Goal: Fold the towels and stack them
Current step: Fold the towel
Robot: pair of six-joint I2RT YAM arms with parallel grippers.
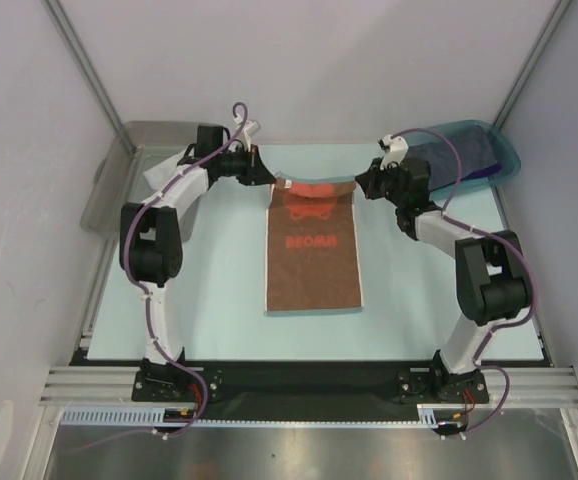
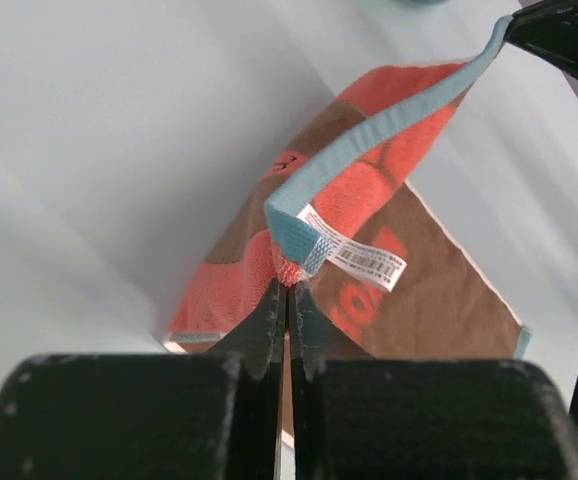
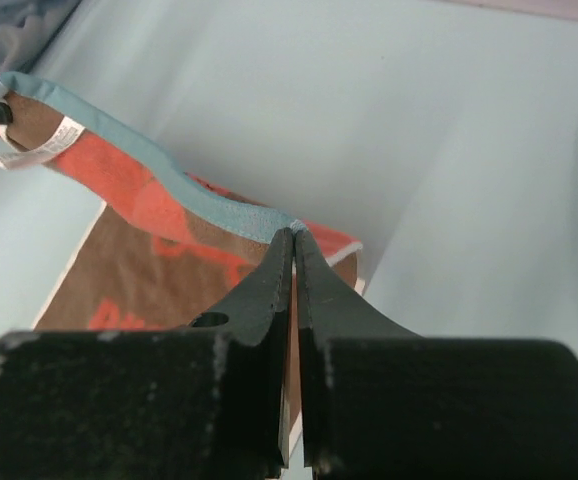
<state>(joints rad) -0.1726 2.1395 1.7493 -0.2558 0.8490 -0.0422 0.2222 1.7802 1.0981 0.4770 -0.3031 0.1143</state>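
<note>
An orange-red and brown towel [image 1: 312,255] printed with "BROWN" lies lengthwise in the middle of the table. Its far end is lifted, showing the orange side. My left gripper [image 1: 274,181] is shut on the far left corner, and the left wrist view shows that gripper [image 2: 289,286] pinching the light-blue hem by a white label [image 2: 364,258]. My right gripper [image 1: 361,185] is shut on the far right corner; in its wrist view the gripper [image 3: 295,234] clamps the same blue hem [image 3: 189,195]. The hem sags between the two grippers. A dark grey-blue towel [image 1: 466,152] lies in the teal bin.
The teal translucent bin [image 1: 504,150] stands at the back right, just behind the right arm. A grey plastic bin [image 1: 119,175] sits at the back left beside the left arm. Pale walls enclose the table on three sides.
</note>
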